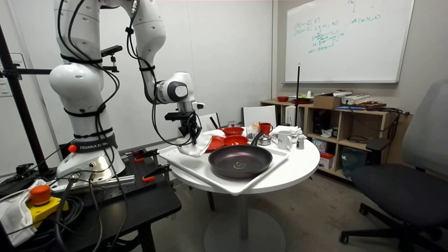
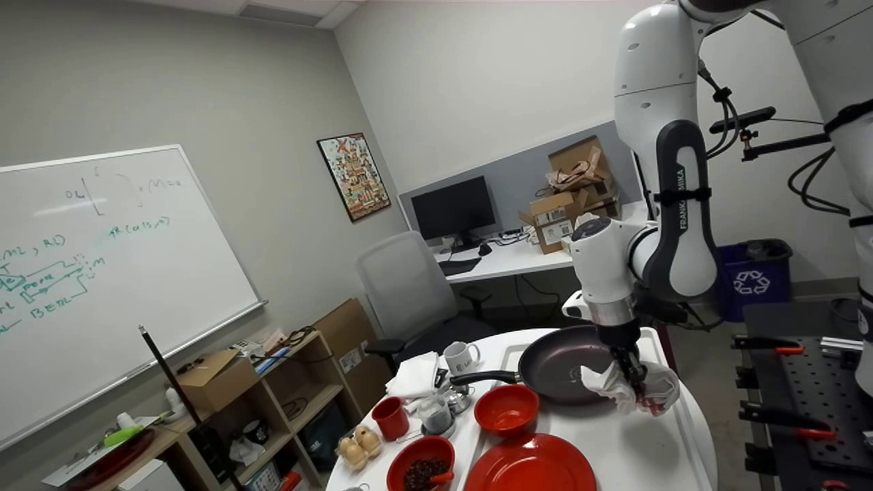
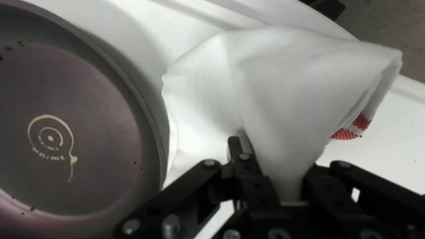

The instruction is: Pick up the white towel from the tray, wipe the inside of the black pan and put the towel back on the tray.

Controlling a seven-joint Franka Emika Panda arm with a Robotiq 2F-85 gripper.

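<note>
Just left of the black fingers (image 3: 246, 169) gripping the crumpled white cloth towel (image 3: 282, 86), as the wrist view has it, lies the round black frying pan (image 3: 89, 132).

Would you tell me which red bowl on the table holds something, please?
The bowl nearer the eggs: it holds dark brown pieces, while the other bowl, nearer the black pan, looks empty.

I read "FRANKA" on my base (image 1: 91, 151), "FRANK…MIKA" on arm (image 2: 682, 218), recycling sign on bin (image 2: 753, 276), "RL" on whiteboard (image 2: 123, 252); pan (image 3: 86, 132) print illegible.
</note>
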